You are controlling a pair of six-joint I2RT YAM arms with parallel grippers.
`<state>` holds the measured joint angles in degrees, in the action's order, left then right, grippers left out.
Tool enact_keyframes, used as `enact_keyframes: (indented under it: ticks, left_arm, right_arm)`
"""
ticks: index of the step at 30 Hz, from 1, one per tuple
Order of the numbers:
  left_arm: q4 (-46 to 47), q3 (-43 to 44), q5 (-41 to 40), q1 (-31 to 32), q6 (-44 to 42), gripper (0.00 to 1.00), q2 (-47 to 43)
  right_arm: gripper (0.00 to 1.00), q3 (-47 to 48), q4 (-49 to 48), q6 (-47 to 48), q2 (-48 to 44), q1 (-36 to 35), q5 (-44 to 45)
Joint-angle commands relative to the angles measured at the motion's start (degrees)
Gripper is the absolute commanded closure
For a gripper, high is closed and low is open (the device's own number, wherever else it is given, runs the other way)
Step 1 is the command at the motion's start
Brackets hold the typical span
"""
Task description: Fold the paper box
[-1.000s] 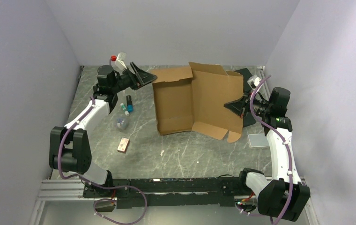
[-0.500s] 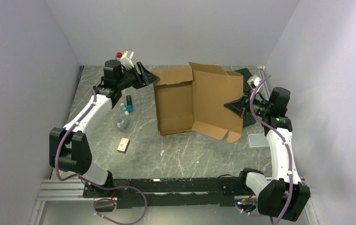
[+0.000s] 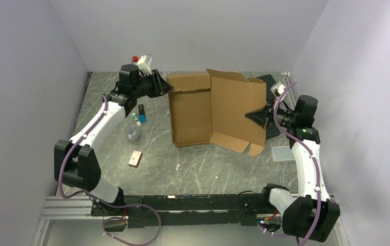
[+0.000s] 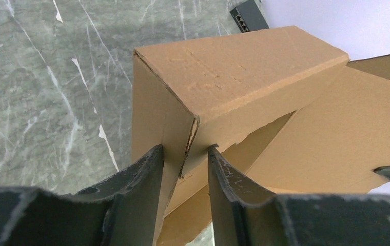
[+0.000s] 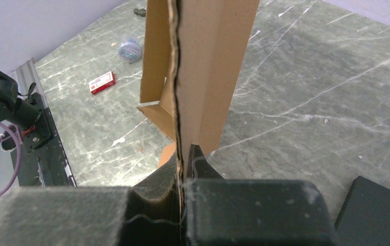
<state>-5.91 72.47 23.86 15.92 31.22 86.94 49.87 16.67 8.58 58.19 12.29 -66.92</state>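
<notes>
Toward the far-left corner of the worktop (image 3: 208,169): the left gripper (image 4: 185,154), set at a narrow gap. Straddles the raised far-left corner of the paper box (image 3: 216,110), one finger either side of the creased, slightly torn edge; no sure sign of any real pinch on the card. Nearer along the left edge, well apart from the box: small bottles (image 3: 139,114), a clear round thing (image 3: 133,135) and a small red-and-white packet (image 3: 135,158). In the middle, toward the far edge, the box itself: lies half open, with the left part's walls stood up, a broad panel tilted up on the right, and loose flaps trailing toward the near edge. Seems mid-fold, with the walls partly raised and nothing yet tucked. Looks light and fairly stiff, yet ready to bend along its creases. Likely to slide on the smooth worktop and to buckle or tear if squeezed mid-panel. Best taken at an edge or corner close to a crease, with one side pinned and the other swung over. On the right: the right gripper (image 5: 184,154), clamped tight on the raw edge of the upright right-hand panel. By the far-right corner, a black slab (image 3: 270,81); by the right edge, a small grey tray (image 3: 281,154), near the box's trailing flap but apart from it.
</notes>
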Motion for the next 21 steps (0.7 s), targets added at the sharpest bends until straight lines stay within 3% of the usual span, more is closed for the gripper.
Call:
enact_keyframes:
  ticks: [1,8,21]
  left_arm:
    - [-2.2,3.3,-2.0,1.0,-2.8,0.61,-0.1]
    - [-3.7,5.1,-5.2,2.3,-4.7,0.66,0.8]
    - [-5.4,7.4,-13.6,4.6,-8.5,0.65,2.5]
  right_arm:
    - [1.0,1.9,0.8,2.1,0.3,-0.6,-0.4]
    - [1.0,1.9,0.8,2.1,0.3,-0.8,-0.8]
    - [1.0,1.8,1.1,3.2,-0.7,-1.4,-5.5]
